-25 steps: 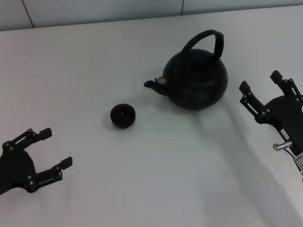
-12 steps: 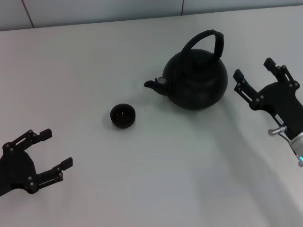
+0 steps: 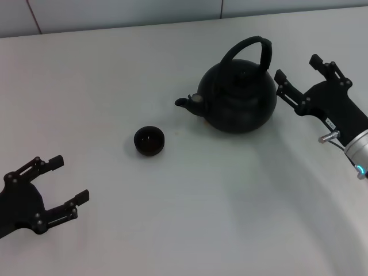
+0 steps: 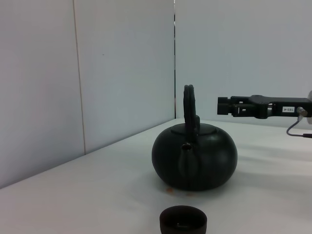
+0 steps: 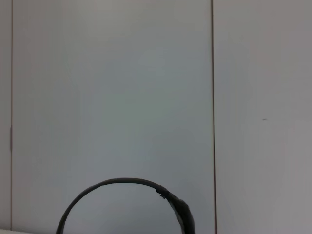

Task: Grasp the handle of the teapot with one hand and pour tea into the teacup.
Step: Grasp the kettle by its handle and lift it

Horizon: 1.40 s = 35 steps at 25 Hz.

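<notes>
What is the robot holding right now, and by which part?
Nothing. The right hand is open beside the teapot, short of its handle; the left hand is open, away from the teacup.

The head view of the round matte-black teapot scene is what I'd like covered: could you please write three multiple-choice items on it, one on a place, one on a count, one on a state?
1. Where does the small round black teacup sit relative to the round matte-black teapot?
A. on its spout side
B. behind its handle
C. on its lid

2. How many teacups stand on the white table?
A. three
B. one
C. two

3. How is the right gripper?
A. shut on the arched black handle
B. inside the teacup
C. open, beside the teapot

Answers: 1 A, the spout points toward the cup. 2 B, only one shows. 3 C, its fingers are spread, touching nothing.
</notes>
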Each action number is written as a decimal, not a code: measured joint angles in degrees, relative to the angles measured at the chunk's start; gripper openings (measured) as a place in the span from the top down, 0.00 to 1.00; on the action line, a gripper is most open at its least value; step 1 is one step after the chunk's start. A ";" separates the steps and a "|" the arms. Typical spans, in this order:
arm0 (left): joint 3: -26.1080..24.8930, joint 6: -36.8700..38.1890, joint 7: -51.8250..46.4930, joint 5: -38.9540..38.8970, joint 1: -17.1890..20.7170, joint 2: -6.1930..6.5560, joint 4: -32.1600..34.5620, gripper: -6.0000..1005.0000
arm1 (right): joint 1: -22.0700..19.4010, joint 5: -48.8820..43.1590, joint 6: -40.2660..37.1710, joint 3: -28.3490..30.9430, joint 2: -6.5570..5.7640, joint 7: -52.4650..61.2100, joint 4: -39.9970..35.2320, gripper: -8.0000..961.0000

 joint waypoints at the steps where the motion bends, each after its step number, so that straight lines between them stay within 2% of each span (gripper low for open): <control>1: 0.00 -0.02 0.00 -0.01 0.00 -0.08 0.00 0.14 | 0.82 -0.07 0.98 -0.05 -0.05 0.46 -0.55 0.14; 20: 0.00 -0.23 0.59 0.11 0.00 -0.42 -0.10 0.14 | 8.04 -0.27 8.51 -0.09 -0.11 0.99 -2.44 0.13; 35: 0.00 0.10 0.62 0.01 0.18 -0.48 -0.26 0.14 | 8.78 -0.27 10.20 -0.11 -0.10 0.75 -2.48 0.13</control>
